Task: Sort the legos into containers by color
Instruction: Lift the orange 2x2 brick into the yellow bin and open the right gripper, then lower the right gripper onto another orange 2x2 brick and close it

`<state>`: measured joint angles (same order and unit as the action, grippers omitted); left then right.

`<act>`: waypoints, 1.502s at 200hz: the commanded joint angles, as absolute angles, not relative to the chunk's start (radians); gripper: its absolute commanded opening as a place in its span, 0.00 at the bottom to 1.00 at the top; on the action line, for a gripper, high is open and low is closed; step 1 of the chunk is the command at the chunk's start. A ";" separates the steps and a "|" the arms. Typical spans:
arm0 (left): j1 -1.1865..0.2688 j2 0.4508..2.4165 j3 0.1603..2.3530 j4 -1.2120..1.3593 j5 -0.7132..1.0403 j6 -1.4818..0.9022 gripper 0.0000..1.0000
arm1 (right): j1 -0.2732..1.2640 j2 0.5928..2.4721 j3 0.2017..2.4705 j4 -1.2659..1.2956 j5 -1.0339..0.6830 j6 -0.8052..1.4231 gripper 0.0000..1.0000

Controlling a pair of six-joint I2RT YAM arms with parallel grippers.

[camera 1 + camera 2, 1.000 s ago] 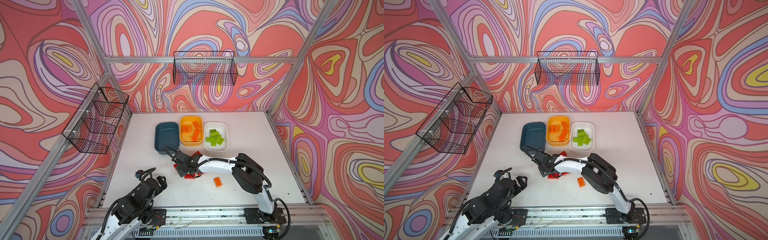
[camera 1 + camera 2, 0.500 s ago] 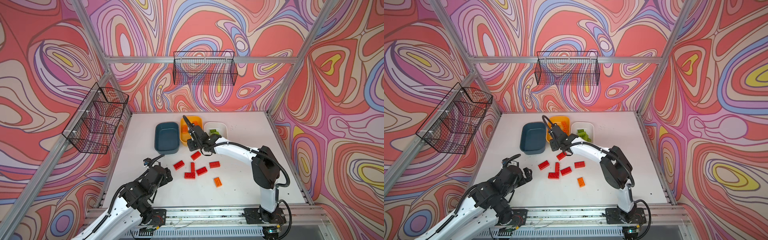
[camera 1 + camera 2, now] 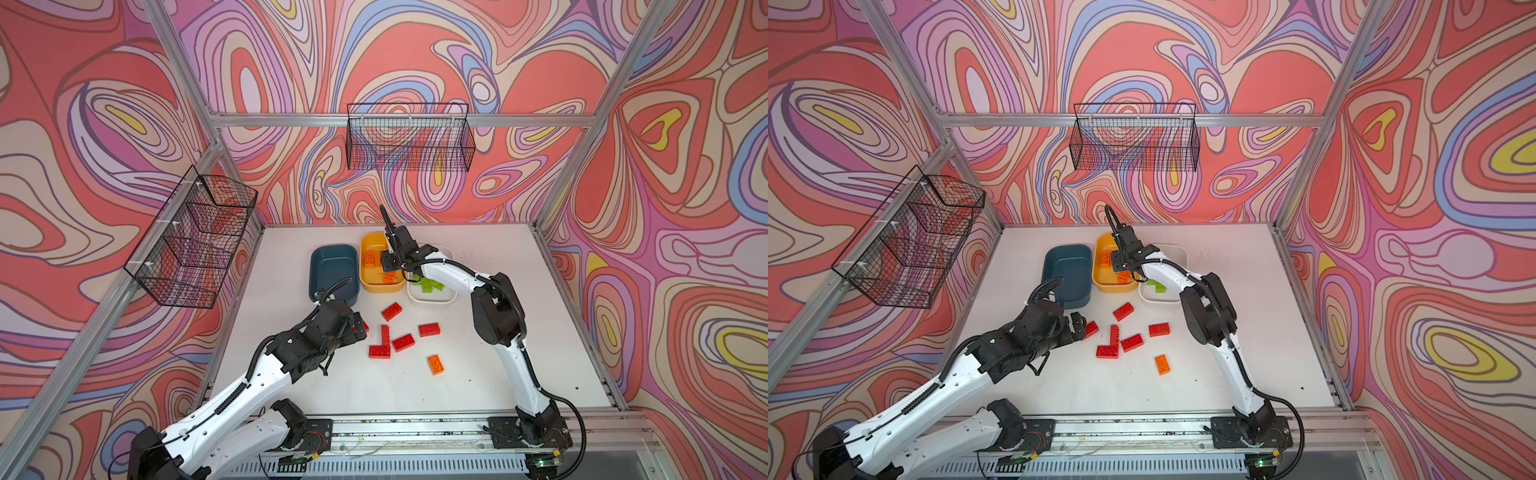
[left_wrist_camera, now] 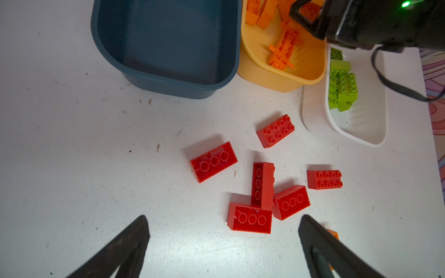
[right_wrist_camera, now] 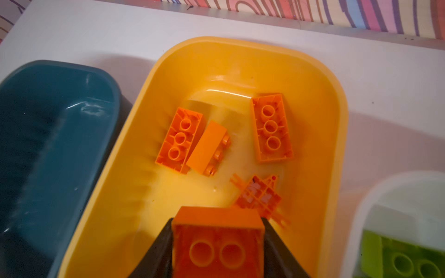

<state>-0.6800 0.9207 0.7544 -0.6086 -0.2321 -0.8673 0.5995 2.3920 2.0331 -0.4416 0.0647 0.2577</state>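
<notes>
table [image 3: 498, 374]: white and scuffed, with three trays in a row near the back wall.
baskets [image 3: 409, 137]: black wire, one on the back wall and one on the left wall, both well above the table.
in the way: the right arm [image 3: 453, 274] crosses over the white tray [image 3: 432, 300] and hides part of it in both top views. In a top view the left claw [image 4: 224, 217] covers part of one of the red bricks [image 3: 364, 328].
teal tray [image 3: 332, 253]: leftmost, with its dark glossy floor in full view.
yellow tray [image 5: 337, 134]: middle tray. The orange bricks [image 5: 180, 139] lie in it, two underside up, one on its side and one too blurred to tell.
white tray: rightmost, holding the green bricks [image 4: 342, 84] in a heap.
red bricks: six chunky 2x4s on the table in front of the trays. Three are underside up and two are studs up. One lies on its side, touching a neighbour in an L.
loose orange brick [image 3: 435, 365]: alone on the table, nearer the front edge than the reds.
left claw: jaws spread wide with nothing between them, high over the table just beside the reds.
right claw [image 5: 216, 223]: above the yellow tray, clamped on the held brick [image 5: 216, 250], which is orange with its hollow underside toward the wrist camera.
</notes>
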 commanded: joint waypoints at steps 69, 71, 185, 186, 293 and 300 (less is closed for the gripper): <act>-0.675 0.956 0.802 -0.602 -0.223 -0.806 1.00 | 0.582 2.222 1.999 -0.446 0.001 0.213 0.91; -0.675 0.956 0.802 -0.599 -0.222 -0.805 1.00 | 0.583 2.208 1.986 -0.443 0.000 0.215 0.91; -0.675 0.989 0.689 -0.408 -0.108 -0.765 1.00 | 0.734 1.350 1.039 -0.568 0.231 0.456 0.90; -0.675 0.990 0.689 -0.408 -0.108 -0.764 1.00 | 0.736 1.347 1.032 -0.569 0.232 0.461 0.90; -0.675 0.780 0.529 -0.510 -0.114 -0.882 1.00 | 0.966 1.314 0.705 -0.507 0.188 0.675 0.73; -0.675 0.755 0.527 -0.526 -0.124 -0.890 1.00 | 0.969 1.329 0.700 -0.503 0.194 0.673 0.72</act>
<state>-0.6800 0.8261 0.5449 -0.4484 -0.0814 -0.8433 0.9489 1.2842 0.7238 -0.5526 0.1944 0.6369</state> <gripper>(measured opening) 0.998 0.729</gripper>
